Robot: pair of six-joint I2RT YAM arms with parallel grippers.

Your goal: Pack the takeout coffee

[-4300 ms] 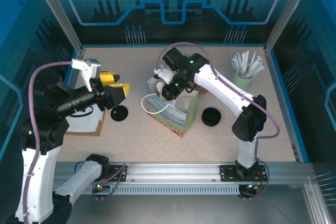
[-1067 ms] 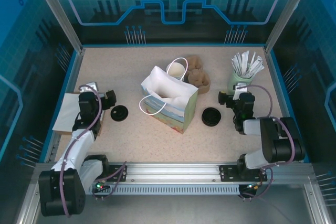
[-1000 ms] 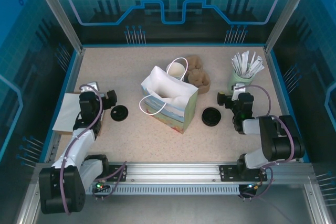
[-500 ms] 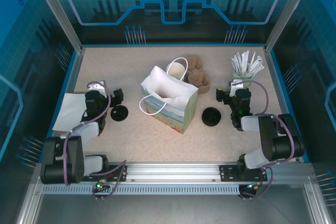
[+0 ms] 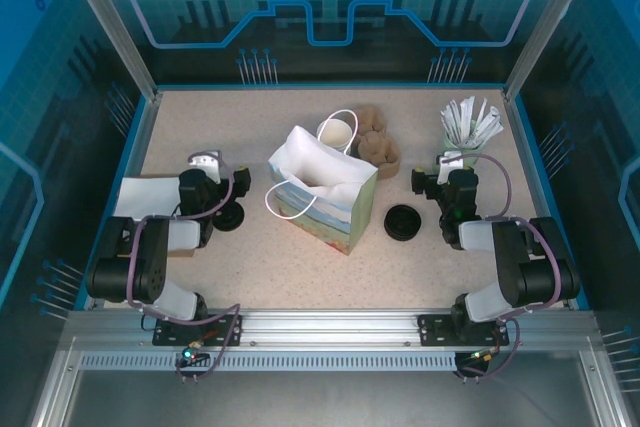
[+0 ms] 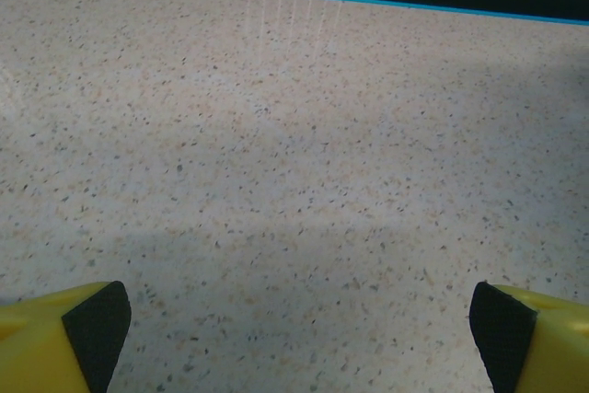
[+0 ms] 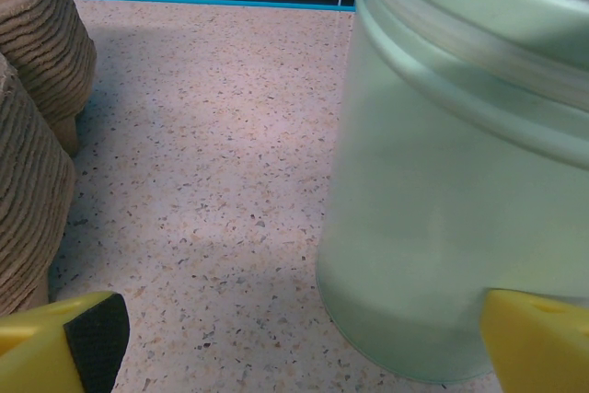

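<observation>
Takeout coffee (image 5: pixel 337 133): standing upright on the surface (image 5: pixel 250 127), just behind the paper bag (image 5: pixel 320 192) and just beside the brown ribbed sleeves (image 5: pixel 378 145), with one looped bag handle crossing in front of the rim. Showing an open white mouth from above and wearing no lid; impossible to be telling from here whether holding any liquid. Probably weighing little and likely flexing under pressure as thin paper does, so calling for a gentle squeeze, not a hard clamp. Likely gripping best across the outer wall a little below the stiffer rolled rim, keeping the takeout coffee plumb in case of liquid inside. Steering clear of the bare rim edge, probably buckling if pinched there. Left tool (image 6: pixel 294 324): lying low near one black lid (image 5: pixel 228 215), spread wide and gripping nothing, with only speckled surface between the pads (image 6: pixel 97 319). Right tool (image 7: pixel 299 333): likewise spread and carrying nothing, sitting low just beside the pale-green cup of white packets (image 7: pixel 442 181), with a second black lid (image 5: pixel 402 222) close by. Both sitting well apart from the coffee.
</observation>
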